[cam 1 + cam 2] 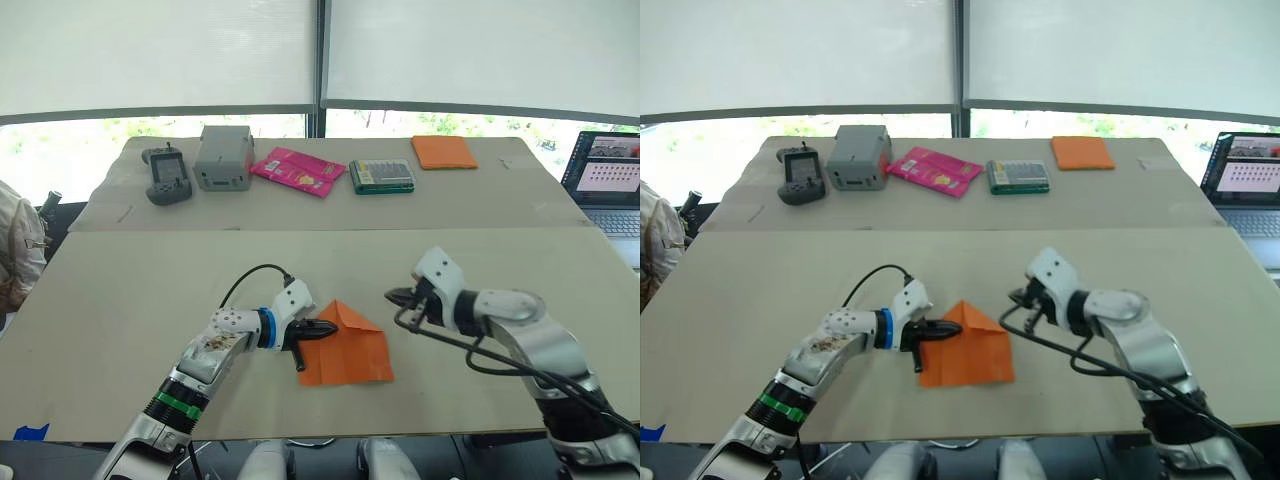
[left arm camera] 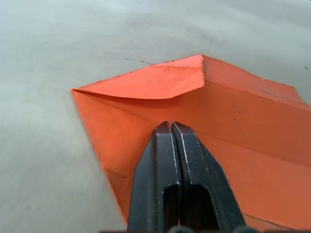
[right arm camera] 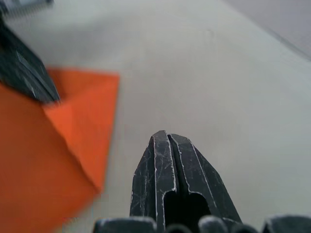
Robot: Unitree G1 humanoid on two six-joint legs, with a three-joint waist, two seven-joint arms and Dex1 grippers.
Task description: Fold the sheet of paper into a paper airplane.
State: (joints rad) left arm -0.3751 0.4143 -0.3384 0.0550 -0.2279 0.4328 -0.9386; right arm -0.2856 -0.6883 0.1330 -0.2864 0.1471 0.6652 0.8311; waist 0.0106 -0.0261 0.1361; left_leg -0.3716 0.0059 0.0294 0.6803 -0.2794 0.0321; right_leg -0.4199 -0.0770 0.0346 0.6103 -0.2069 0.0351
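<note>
The sheet of paper [image 1: 350, 350] is bright orange and lies near the front of the table, with its far corners folded in to a point. My left gripper [image 1: 328, 328] is shut, its tips resting on the paper's left part; in the left wrist view the shut fingers [image 2: 171, 160] lie over the orange surface [image 2: 233, 121] just short of a folded flap. My right gripper [image 1: 392, 296] is shut with nothing in it, hovering just right of the paper's point. The right wrist view shows its fingertips [image 3: 165, 145] over bare table beside the paper [image 3: 73, 126].
Along the far table sit a grey handheld controller [image 1: 166, 173], a grey box [image 1: 223, 157], a pink glossy packet [image 1: 294, 170], a green flat case [image 1: 381, 176] and a thicker orange pad [image 1: 444, 152]. A laptop [image 1: 606, 180] stands at the right edge. A pale cloth bag shows at left.
</note>
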